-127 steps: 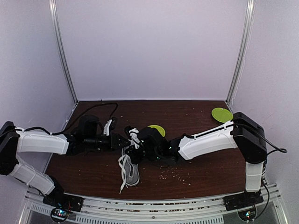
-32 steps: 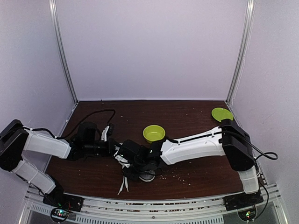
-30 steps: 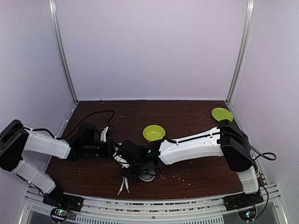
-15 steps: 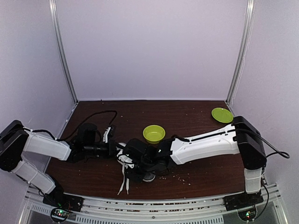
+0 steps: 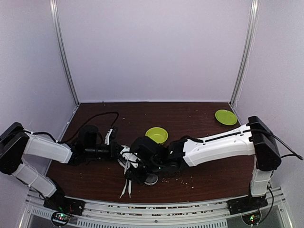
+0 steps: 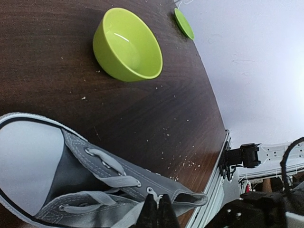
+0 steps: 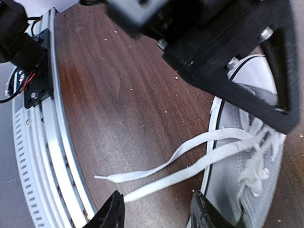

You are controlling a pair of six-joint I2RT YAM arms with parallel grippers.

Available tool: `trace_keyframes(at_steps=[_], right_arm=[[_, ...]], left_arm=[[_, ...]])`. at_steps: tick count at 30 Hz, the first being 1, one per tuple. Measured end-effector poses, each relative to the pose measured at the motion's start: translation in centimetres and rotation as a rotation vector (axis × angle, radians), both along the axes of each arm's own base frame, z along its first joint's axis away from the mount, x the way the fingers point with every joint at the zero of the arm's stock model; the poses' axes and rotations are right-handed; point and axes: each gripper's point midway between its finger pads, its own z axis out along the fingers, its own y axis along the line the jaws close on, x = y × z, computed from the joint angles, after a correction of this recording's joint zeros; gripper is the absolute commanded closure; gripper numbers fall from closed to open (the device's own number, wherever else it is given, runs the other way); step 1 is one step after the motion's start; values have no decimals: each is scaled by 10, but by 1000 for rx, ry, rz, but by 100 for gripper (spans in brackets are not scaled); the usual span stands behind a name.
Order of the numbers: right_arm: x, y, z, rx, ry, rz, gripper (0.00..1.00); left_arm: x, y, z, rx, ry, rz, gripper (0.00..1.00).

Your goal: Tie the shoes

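Note:
The grey sneaker (image 5: 151, 179) lies at the table's near middle, mostly hidden under my right wrist. Its two white lace ends (image 5: 126, 187) trail toward the near rail. In the left wrist view the shoe (image 6: 95, 190) fills the lower left. My left gripper (image 6: 158, 211) is shut, pinching a white lace at the top eyelet. In the top view it (image 5: 122, 153) sits at the shoe's left side. My right gripper (image 7: 156, 211) is open, its fingers (image 7: 111, 211) straddling the loose laces (image 7: 190, 161) just above the table beside the shoe's white rim (image 7: 211, 137).
A green bowl (image 5: 156, 135) stands just behind the shoe and shows in the left wrist view (image 6: 128, 45). A green plate (image 5: 225, 117) lies at the back right. Crumbs (image 5: 183, 179) dot the wood. The metal rail (image 7: 42, 156) runs along the near edge, close to the lace ends.
Over four seconds both grippers came nearer the front, uncovering the bowl, and the shoe's toe swung right. In the last second the right elbow swung right while its gripper stayed over the shoe; the left barely moved.

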Motion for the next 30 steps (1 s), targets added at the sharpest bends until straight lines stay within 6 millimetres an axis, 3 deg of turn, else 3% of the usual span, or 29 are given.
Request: trace_keyframes(at_steps=[5, 10, 15, 20, 23, 30], right_arm=[[8, 18, -29, -31, 3, -15, 62], [15, 39, -29, -5, 3, -35, 67], [18, 44, -27, -6, -1, -71, 66], [20, 39, -30, -2, -8, -96, 61], [15, 18, -40, -27, -4, -102, 59], [11, 2, -43, -37, 12, -111, 58]], left_arm=[[0, 0, 3, -21, 8, 12, 100], [-3, 9, -10, -16, 73, 44, 100], [-5, 10, -10, -35, 95, 59, 100], [-5, 11, -8, -66, 97, 76, 100], [-2, 11, -3, -90, 92, 87, 100], [3, 9, 11, -144, 59, 81, 100]])
